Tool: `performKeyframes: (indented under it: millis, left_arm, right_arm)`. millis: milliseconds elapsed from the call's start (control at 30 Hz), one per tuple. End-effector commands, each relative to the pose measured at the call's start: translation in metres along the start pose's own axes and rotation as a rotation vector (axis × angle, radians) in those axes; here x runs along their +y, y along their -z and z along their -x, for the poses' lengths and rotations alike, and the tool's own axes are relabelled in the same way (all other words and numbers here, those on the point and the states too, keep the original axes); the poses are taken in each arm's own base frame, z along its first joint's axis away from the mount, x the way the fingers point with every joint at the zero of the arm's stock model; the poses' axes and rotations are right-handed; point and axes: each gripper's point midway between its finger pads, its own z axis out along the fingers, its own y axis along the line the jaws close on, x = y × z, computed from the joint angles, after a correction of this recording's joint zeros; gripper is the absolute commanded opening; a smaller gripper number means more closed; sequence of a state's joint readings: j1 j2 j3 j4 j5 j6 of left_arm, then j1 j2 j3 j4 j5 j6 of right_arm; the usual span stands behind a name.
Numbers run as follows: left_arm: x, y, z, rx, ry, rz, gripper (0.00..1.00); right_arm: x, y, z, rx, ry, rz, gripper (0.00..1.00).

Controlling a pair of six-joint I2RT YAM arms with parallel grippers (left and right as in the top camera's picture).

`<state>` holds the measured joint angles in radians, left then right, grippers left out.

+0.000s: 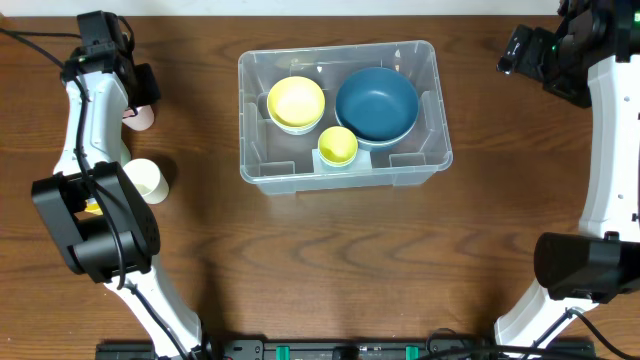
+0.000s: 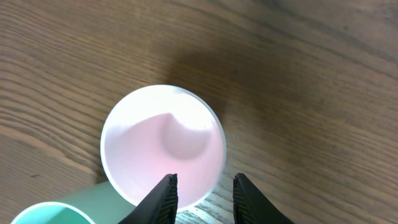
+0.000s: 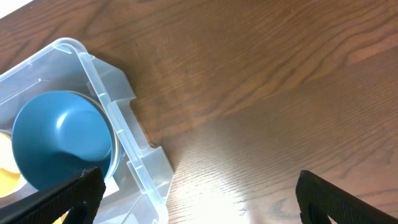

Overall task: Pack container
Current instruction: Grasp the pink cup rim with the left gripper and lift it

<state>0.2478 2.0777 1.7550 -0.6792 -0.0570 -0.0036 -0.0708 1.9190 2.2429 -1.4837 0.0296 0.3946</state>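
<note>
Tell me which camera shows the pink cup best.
Left wrist: the pink cup is large, left of centre, with nearly all its rim and inside visible. Overhead shows only a small pink edge, the rest hidden by the left arm. The right wrist view does not show it.

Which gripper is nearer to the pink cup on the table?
Left. The left gripper hangs directly over the pink cup, its jaws straddling the rim. The right gripper is far off, beyond the container on its other side.

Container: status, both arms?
Left gripper open, astride pink cup rim. Right gripper open, empty. Container holds yellow bowl, blue bowl, yellow cup. Nothing blocking.
</note>
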Motion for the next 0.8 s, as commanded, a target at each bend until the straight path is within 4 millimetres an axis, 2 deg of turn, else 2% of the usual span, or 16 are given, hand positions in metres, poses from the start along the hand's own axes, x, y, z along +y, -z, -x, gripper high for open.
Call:
performKeyframes:
  millis: [0,200,433,767]
  left_arm:
    - [-0.004,0.006,0.001,-0.002,0.017,-0.031,0.31]
    - [-0.005,0.005,-0.001,0.004,0.014,-0.031,0.31]
    - [-0.006,-0.012,-0.013,0.049,-0.002,-0.026,0.31]
    - [0.000,-0.024,-0.017,0.066,-0.010,-0.010,0.31]
  right_arm:
    - [-0.001,0.012,0.000,-0.025,-0.014,0.010,0.99]
    - [-0.001,0.012,0.000,-0.025,-0.014,0.010,0.99]
    - [-0.001,0.012,0.000,-0.025,-0.014,0.010,0.99]
    - [-0.001,0.012,0.000,-0.025,-0.014,0.010,0.99]
